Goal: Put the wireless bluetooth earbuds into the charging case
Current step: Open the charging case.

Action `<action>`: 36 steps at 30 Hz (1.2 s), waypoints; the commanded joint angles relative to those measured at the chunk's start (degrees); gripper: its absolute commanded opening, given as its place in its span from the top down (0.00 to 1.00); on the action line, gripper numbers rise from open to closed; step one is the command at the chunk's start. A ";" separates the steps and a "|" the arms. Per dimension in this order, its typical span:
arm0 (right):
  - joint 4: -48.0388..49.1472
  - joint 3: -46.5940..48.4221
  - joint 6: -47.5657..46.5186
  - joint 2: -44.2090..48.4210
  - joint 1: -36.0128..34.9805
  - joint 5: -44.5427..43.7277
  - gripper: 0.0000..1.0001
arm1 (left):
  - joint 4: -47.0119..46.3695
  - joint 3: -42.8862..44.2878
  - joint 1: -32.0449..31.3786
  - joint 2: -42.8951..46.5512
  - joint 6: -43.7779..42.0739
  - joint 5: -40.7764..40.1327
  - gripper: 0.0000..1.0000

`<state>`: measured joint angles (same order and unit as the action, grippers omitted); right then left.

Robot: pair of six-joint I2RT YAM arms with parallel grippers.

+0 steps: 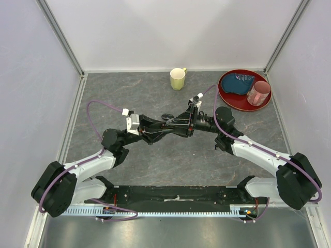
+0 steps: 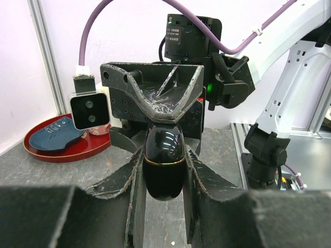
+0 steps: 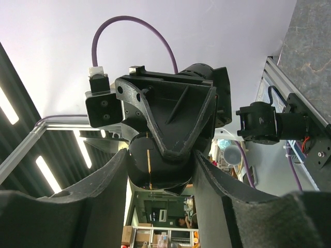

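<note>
The small oval black charging case (image 2: 164, 163) looks like smooth, mirror-glossy plastic. The left end effector (image 2: 164, 155) has matt black fingers (image 2: 116, 181), rough and scuffed at the edges. The grey stone-patterned counter (image 1: 155, 165) is matt. The round red tray (image 1: 226, 96) is glossy.

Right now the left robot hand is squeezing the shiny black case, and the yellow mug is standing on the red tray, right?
Not quite. The yellow mug stands on the table, apart from the red tray; the top view shows it. The left gripper does squeeze the charging case.
</note>
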<state>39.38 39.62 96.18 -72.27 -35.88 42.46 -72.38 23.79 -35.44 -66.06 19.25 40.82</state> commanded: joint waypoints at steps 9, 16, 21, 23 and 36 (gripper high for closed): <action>10.36 -0.24 5.24 0.46 -0.24 -2.29 0.83 | -0.22 1.08 -0.42 0.50 0.88 -0.30 0.78; 12.39 -0.94 6.65 -0.15 -0.24 -2.64 0.85 | -1.62 1.08 -0.42 0.06 1.32 -0.74 0.73; 14.50 -1.21 7.97 -0.68 -0.24 -2.91 0.85 | -1.71 0.82 -0.42 -0.21 1.50 -0.83 0.70; 16.25 -1.56 8.76 -0.85 -0.25 -3.17 0.85 | -1.80 0.82 -0.42 -0.21 1.50 -0.91 0.69; 21.27 -3.23 11.92 -2.00 -0.24 -3.87 0.85 | -3.73 0.20 -0.42 -0.47 1.59 -2.41 0.98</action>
<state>51.62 36.27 104.73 -74.76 -36.27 41.06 -73.41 23.94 -35.77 -66.08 20.56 39.00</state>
